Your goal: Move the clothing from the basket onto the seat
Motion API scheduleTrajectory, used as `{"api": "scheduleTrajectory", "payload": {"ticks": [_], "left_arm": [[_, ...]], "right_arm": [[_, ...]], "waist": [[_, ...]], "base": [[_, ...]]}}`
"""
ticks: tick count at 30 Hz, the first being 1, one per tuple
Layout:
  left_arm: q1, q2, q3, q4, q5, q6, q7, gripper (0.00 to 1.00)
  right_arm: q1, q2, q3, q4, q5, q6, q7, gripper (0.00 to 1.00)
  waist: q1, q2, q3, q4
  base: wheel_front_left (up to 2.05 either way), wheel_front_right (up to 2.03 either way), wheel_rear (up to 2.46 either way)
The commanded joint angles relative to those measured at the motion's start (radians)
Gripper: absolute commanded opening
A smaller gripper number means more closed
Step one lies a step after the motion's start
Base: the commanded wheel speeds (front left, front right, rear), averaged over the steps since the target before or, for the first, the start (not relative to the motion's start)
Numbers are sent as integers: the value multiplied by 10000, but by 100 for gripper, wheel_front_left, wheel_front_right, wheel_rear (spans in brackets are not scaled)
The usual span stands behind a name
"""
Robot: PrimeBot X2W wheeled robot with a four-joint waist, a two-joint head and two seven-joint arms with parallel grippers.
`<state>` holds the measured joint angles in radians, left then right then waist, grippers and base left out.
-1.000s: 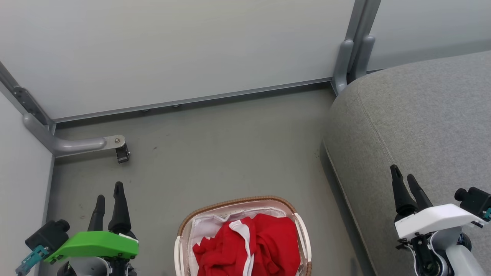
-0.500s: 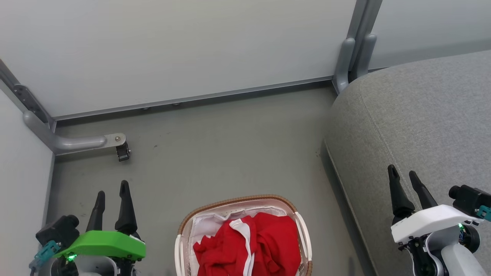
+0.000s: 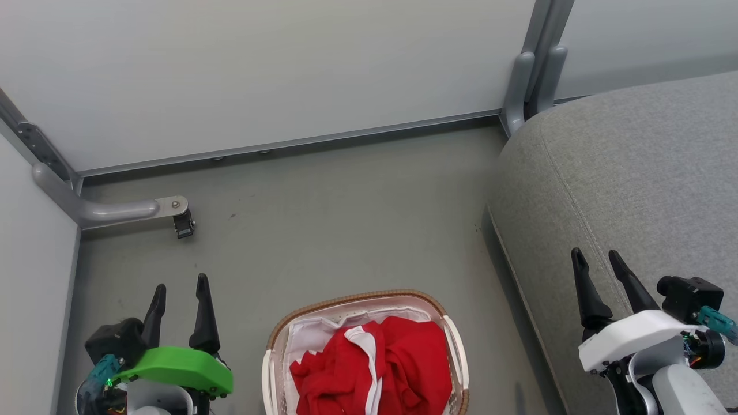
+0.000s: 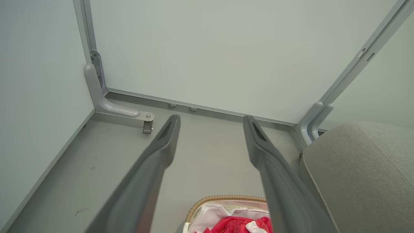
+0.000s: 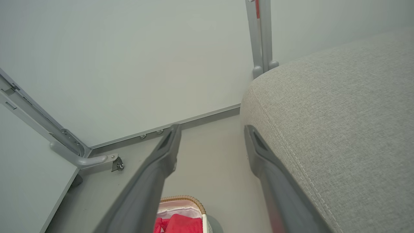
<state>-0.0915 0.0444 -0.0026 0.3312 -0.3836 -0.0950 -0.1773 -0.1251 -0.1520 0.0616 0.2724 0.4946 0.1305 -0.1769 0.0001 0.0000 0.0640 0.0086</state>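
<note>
Seat (image 3: 634, 173): large grey cushion on the robot's right, bare. Its edge is rounded, so a garment dropped near it could slide to the floor (image 3: 323, 219).
Basket (image 3: 351, 300): on the floor between the arms, near the seat. It looks light and may tip or lift if cloth snags.
Clothing (image 3: 398, 369): red heap, all inside the basket. It is tangled, so one pinch may drag several pieces or the liner (image 3: 305, 340).
Left gripper (image 3: 181, 282): fingers parted, holding nothing, above the floor beside the basket.
Right gripper (image 3: 594, 253): fingers parted, empty, over the seat's edge.
Cut off: the near end of the basket and heap runs off the head view's bottom edge. Garment count unclear.
</note>
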Motion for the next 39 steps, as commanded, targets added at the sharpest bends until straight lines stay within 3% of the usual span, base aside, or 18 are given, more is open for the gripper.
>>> {"api": "scheduleTrajectory", "payload": {"ticks": [1, 11, 24, 39], "left_arm": [[-143, 77, -37, 7, 316, 84, -104, 100], [67, 105, -127, 224, 1409, 433, -315, 100], [287, 90, -240, 261, 2156, 568, -579, 100], [-855, 85, -1557, 1303, 2434, 533, -840, 100]], "right_arm": [[-129, -87, -9, -34, -323, 3, -110, 100], [61, 88, -140, 57, -1516, 2, -318, 100], [127, 139, -45, 158, -2566, 2, -587, 100], [-934, -69, 494, -281, -3295, 1, -844, 100]], "waist": [[0, 0, 4, 2], [0, 0, -16, 2], [0, 0, 135, -4], [-1, 0, 2389, -587]], "base": [[0, 0, 0], [0, 0, 0], [0, 0, 0], [0, 0, 0]]}}
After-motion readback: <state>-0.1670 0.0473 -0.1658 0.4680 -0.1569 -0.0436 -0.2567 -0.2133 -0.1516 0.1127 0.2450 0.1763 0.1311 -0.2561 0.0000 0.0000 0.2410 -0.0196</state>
